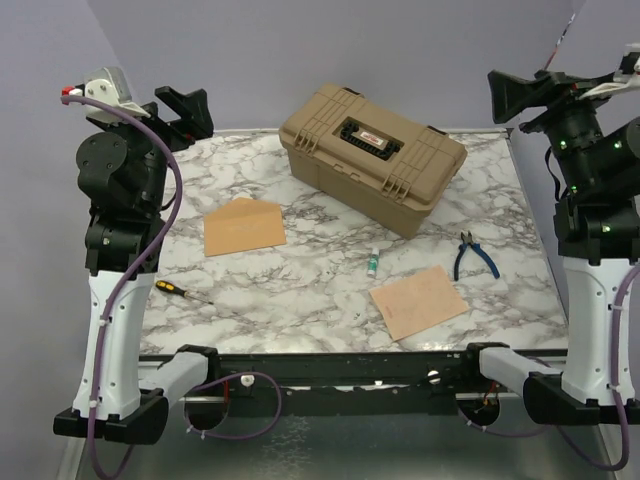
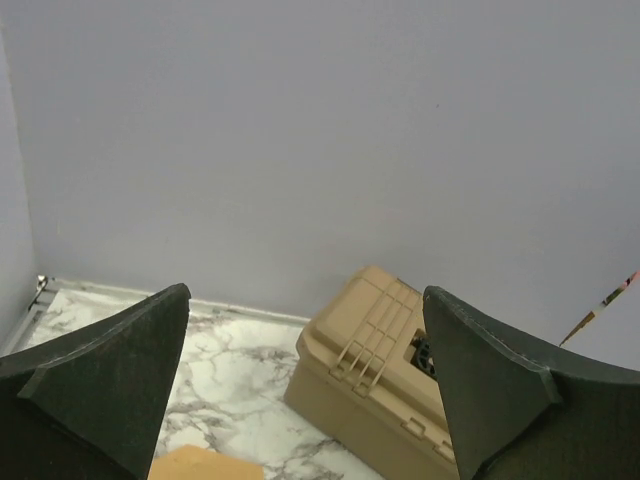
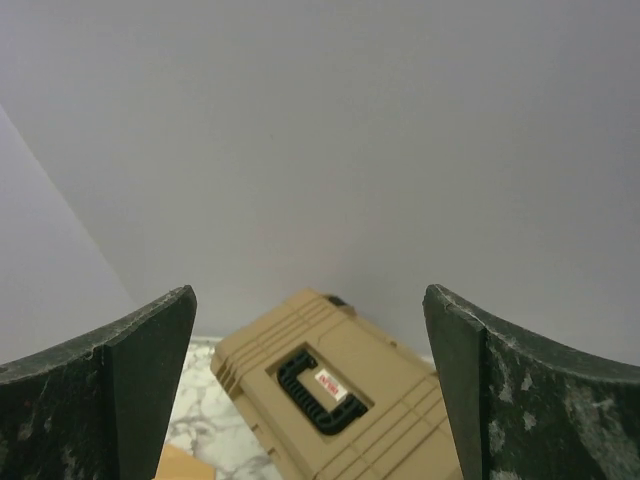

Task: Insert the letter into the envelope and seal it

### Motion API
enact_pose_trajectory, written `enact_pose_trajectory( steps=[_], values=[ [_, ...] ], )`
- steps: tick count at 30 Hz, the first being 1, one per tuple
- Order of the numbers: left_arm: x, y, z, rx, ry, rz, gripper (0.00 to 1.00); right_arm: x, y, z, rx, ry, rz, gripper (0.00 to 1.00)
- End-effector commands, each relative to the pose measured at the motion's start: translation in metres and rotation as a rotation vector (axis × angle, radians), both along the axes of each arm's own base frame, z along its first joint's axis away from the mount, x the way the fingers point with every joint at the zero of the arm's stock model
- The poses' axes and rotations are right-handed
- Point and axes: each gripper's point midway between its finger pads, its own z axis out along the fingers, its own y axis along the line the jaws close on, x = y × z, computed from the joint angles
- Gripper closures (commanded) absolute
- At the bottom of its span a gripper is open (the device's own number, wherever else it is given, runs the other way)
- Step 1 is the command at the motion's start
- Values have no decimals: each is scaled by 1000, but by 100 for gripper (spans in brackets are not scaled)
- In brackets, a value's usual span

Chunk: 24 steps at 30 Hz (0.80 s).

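1. The left hand (image 1: 185, 108) and the right hand (image 1: 520, 95) are both spread wide and hold nothing. Each is raised well above the counter (image 1: 300, 310) at its own side.
2. The letter (image 1: 418, 302) lies flat at the right front of the counter, close to the near edge. The envelope (image 1: 243, 227) lies well apart from it at the left, its pointed flap towards the far side.
3. The step in hand is judged to be the first reach. The letter is best taken by the right hand, which is nearer.
4. Because the sheet lies flat, a low approach at a corner is advised, with the fingers narrowed first so that only paper is pinched.
5. The pliers (image 1: 473, 257) and the small tube (image 1: 372, 262) lie near the letter and should be cleared on the descent.
6. The envelope is best pinned by the left hand, away from its flap.
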Motion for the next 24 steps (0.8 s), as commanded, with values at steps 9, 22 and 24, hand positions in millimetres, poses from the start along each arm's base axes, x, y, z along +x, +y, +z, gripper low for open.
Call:
enact_pose_trajectory(
  steps=[9,22,24],
  values=[
    [2,-50,-67,-145,126,-205,1,42,4,-112,147,394,24,0],
    [-16,-241,-251,-110,639,-689,1,20,-7,-283,413,925,-137,0],
    [-25,-262,-281,-67,704,-715,1,6,-13,-309,445,999,-198,0]
  ],
)
